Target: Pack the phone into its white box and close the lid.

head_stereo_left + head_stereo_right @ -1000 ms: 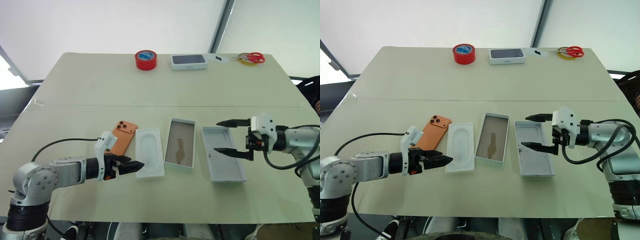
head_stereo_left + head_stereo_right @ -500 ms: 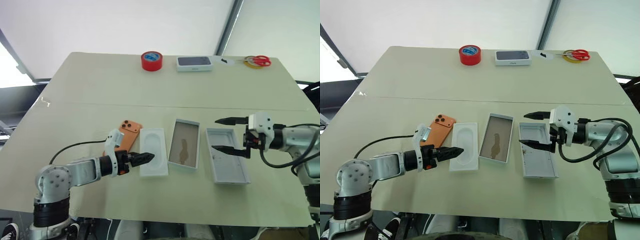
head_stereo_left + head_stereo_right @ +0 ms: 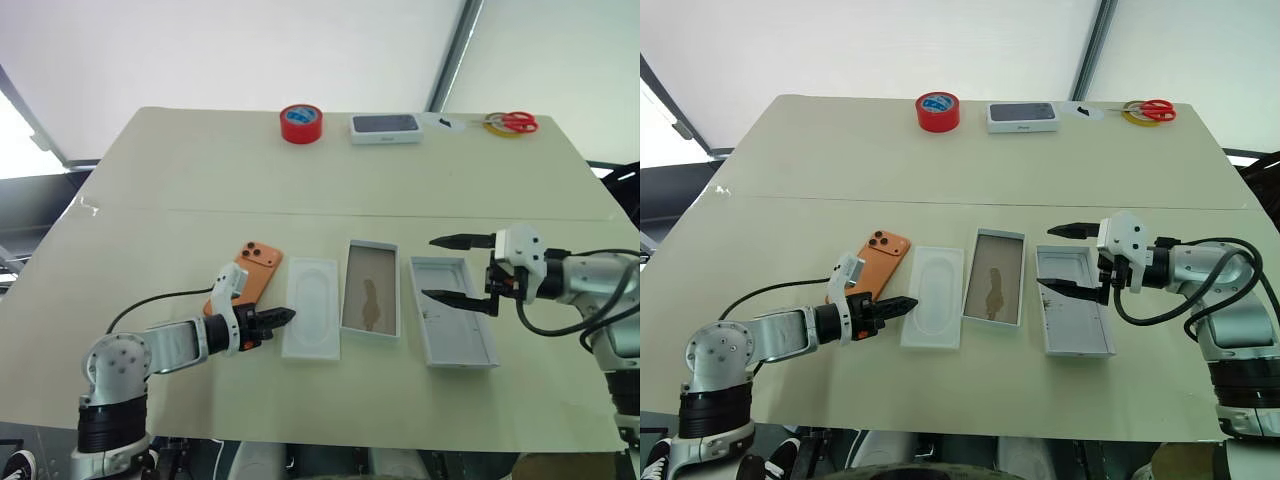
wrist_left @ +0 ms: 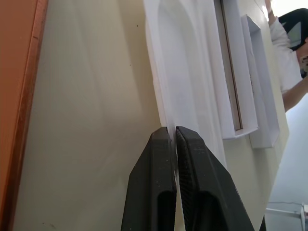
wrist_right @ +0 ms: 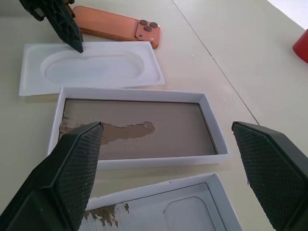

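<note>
Orange, the phone point(image 3: 247, 276) lies unpacked beside the insert tray point(image 3: 312, 320), whose edge the left end effector point(image 4: 174, 137) pinches, likely to clear it; the right end effector point(image 3: 456, 268) gapes over the lid point(image 3: 452, 325).

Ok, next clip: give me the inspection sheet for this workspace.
Surface: beige table, a seam across it.
Job's things: orange phone, white box open, lid inside up, all flat in a row.
Clutter: insert tray between phone and box; red tape roll, small dark-topped box, scissors at far edge.
Grippers: left pincer shut at the tray's edge; right pincer open over the lid.
Cables: black cable at left arm.
Surroundings: white canopy.
</note>
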Controlling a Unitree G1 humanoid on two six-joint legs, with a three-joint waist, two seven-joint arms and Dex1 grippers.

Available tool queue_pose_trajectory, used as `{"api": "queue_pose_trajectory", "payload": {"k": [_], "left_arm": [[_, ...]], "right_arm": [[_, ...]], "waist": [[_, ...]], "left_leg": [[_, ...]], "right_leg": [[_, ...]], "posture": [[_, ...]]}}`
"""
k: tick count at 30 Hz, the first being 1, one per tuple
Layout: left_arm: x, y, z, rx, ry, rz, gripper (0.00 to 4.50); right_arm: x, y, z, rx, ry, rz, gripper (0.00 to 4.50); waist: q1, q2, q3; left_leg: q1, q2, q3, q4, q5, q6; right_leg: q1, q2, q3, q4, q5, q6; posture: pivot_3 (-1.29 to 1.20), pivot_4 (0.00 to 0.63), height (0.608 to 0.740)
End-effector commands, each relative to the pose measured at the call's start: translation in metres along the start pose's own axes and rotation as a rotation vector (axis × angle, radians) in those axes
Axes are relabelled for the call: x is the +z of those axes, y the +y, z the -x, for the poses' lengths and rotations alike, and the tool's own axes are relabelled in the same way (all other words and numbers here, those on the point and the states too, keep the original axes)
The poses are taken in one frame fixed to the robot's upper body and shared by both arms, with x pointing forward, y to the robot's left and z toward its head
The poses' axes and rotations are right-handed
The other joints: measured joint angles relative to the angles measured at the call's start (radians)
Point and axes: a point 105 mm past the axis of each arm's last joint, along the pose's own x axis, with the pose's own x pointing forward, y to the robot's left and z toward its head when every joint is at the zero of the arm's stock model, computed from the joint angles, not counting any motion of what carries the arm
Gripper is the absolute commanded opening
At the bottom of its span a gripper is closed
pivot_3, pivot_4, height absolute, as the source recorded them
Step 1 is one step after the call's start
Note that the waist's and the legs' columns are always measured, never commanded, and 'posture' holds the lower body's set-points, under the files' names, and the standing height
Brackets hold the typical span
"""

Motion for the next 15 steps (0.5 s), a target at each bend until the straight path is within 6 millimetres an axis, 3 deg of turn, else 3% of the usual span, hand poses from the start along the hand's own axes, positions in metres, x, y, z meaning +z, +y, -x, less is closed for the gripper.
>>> {"api": "queue_pose_trajectory", "payload": {"k": [1, 4, 8, 10, 15], "left_arm": [[-0.002, -0.001, 0.005, -0.020, 0.008, 0.019, 0.15], [0.008, 0.002, 0.012, 0.003, -0.019, 0.001, 0.15], [0.038, -0.007, 0.022, -0.066, -0.113, -0.002, 0.15], [0.039, -0.012, 0.021, -0.074, -0.110, -0.031, 0.15], [0.040, -0.021, 0.020, -0.118, -0.131, -0.056, 0.15]], "right_arm": [[0.014, 0.006, -0.007, 0.029, -0.055, 0.020, 4.50], [0.019, 0.022, -0.017, 0.097, -0.076, 0.001, 4.50], [0.005, 0.063, -0.052, 0.194, -0.007, -0.033, 4.50], [-0.007, 0.070, -0.058, 0.196, 0.053, 0.001, 4.50], [-0.008, 0.075, -0.068, 0.215, 0.059, -0.005, 4.50]], "waist": [[-0.002, 0.000, 0.000], [-0.003, 0.000, 0.000], [-0.001, -0.002, 0.001], [0.000, -0.002, 0.001], [-0.002, -0.003, 0.002]], "left_leg": [[0.000, 0.000, 0.000, 0.000, 0.000, 0.000], [0.000, 0.000, 0.000, -0.001, 0.000, 0.000], [0.000, 0.001, 0.000, -0.001, 0.000, 0.000], [-0.001, 0.000, 0.000, -0.001, 0.000, 0.000], [-0.002, -0.002, 0.000, -0.001, -0.001, 0.001]], "right_leg": [[0.000, 0.000, 0.000, 0.000, 0.000, 0.000], [0.000, 0.000, 0.000, 0.000, 0.000, 0.000], [-0.001, 0.000, 0.000, 0.000, 0.000, 0.000], [-0.002, -0.001, 0.000, -0.001, 0.000, 0.000], [-0.002, -0.003, 0.000, -0.002, 0.000, 0.000]], "posture": [[0.00, 0.150, 0.730], [0.00, 0.150, 0.730], [0.00, 0.150, 0.730], [0.00, 0.150, 0.730], [0.00, 0.150, 0.730]]}}
